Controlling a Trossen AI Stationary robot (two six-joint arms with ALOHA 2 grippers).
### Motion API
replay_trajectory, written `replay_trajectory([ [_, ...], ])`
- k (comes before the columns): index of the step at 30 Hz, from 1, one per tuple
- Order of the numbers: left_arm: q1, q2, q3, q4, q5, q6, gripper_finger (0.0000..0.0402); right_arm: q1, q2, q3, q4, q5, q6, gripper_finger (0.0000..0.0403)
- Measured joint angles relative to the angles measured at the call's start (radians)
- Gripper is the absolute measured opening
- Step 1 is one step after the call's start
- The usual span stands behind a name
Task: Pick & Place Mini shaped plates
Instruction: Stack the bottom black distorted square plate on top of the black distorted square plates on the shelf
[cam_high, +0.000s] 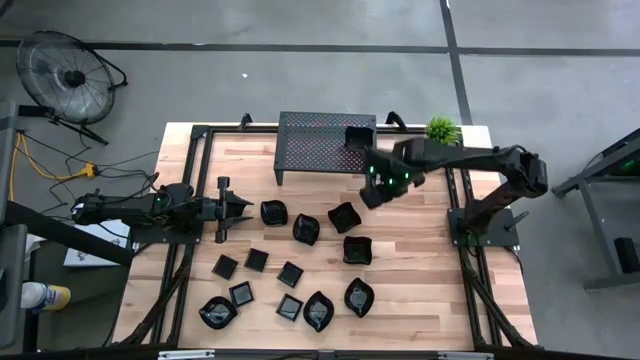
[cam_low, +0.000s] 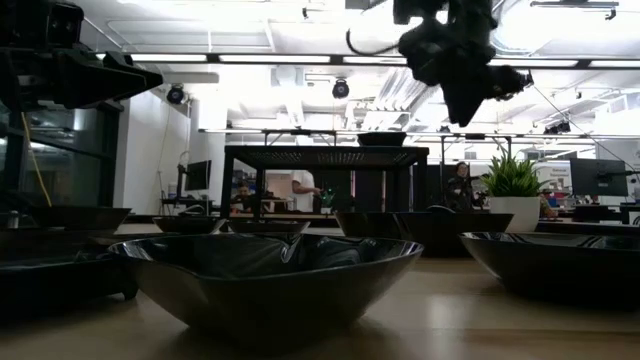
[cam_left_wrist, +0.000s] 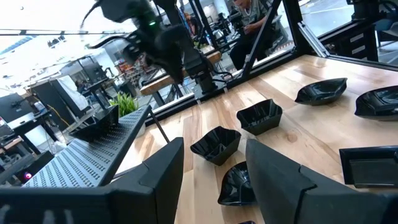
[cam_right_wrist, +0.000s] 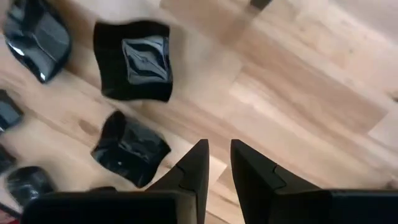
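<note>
Left end effector (cam_high: 238, 207), fingers spread and empty, hangs high just short of the nearest mini shaped plates (cam_high: 274, 212). Right end effector (cam_high: 372, 195), fingers nearly together pinching nothing, sits high above bare surface (cam_right_wrist: 298, 81), wavy plates beside it. Best descend square over one rim. Overhead and low views show one dish (cam_high: 358, 137) on the perforated rack (cam_high: 310, 140).

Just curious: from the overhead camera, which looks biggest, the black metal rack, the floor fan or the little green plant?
1. Rack, largest.
2. Fan, smaller, though it stands on the floor, farther from the camera.
3. Plant, clearly smallest.
</note>
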Motion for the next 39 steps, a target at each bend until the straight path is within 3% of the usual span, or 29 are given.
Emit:
replay_trajectory([
  [11,0.000,0.000,0.000,0.000,0.000,0.000,0.0170,0.372,0.000,0.000,0.001,0.142,0.430,0.0062],
  [18,0.000,0.000,0.000,0.000,0.000,0.000,0.0170,0.534,0.028,0.000,0.005,0.201,0.697,0.0063],
  [27,0.000,0.000,0.000,0.000,0.000,0.000,0.0170,0.583,0.158,0.000,0.039,0.147,0.795,0.0063],
  [39,0.000,0.000,0.000,0.000,0.000,0.000,0.0170,0.570,0.262,-0.001,0.121,0.238,0.810,0.0063],
])
